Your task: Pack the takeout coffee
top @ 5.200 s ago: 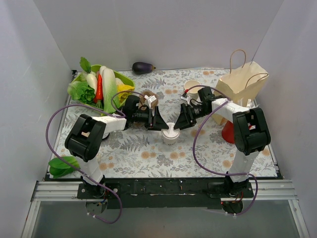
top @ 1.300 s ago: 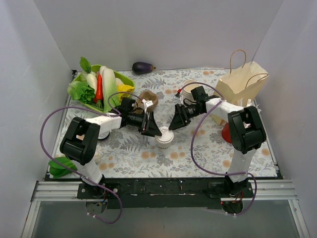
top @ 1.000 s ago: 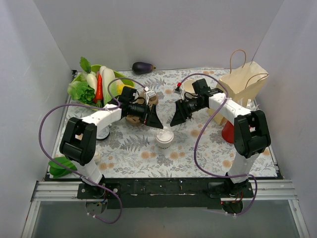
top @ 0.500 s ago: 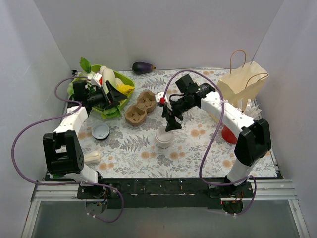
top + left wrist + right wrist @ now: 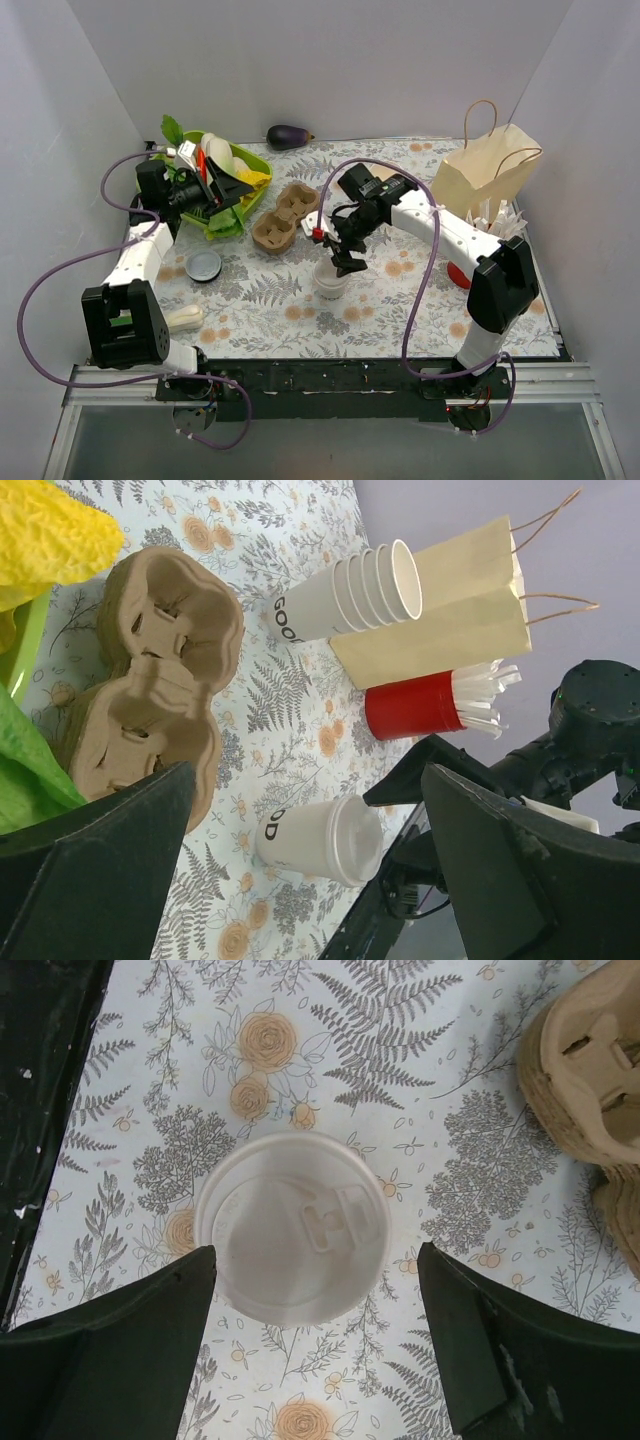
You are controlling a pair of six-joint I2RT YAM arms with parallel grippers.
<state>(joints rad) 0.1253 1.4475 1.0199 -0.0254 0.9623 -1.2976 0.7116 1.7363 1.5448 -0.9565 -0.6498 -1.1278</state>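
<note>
The takeout coffee (image 5: 331, 281), a cream-white cup with dark print and a white lid, stands upright on the floral table mat, just in front of the cardboard cup carrier (image 5: 285, 215). My right gripper (image 5: 346, 264) hangs open just above it and points down. In the right wrist view the lid (image 5: 290, 1225) lies between my open fingers (image 5: 130, 1350), which do not touch it. My left gripper (image 5: 232, 190) is open and empty, far left by the green vegetable tray. In the left wrist view the cup (image 5: 320, 842) shows far off between its fingers.
A brown paper bag (image 5: 490, 170) stands at the back right, with a red cup of straws (image 5: 415, 708) and a stack of lidless cups (image 5: 345, 600) beside it. The vegetable tray (image 5: 228, 222) sits back left, an eggplant (image 5: 289, 135) behind. A loose lid (image 5: 204, 264) lies left.
Both grippers have left the cup's sides. The left arm swung back left to the vegetable tray. The right arm rose and now points down over the cup.
</note>
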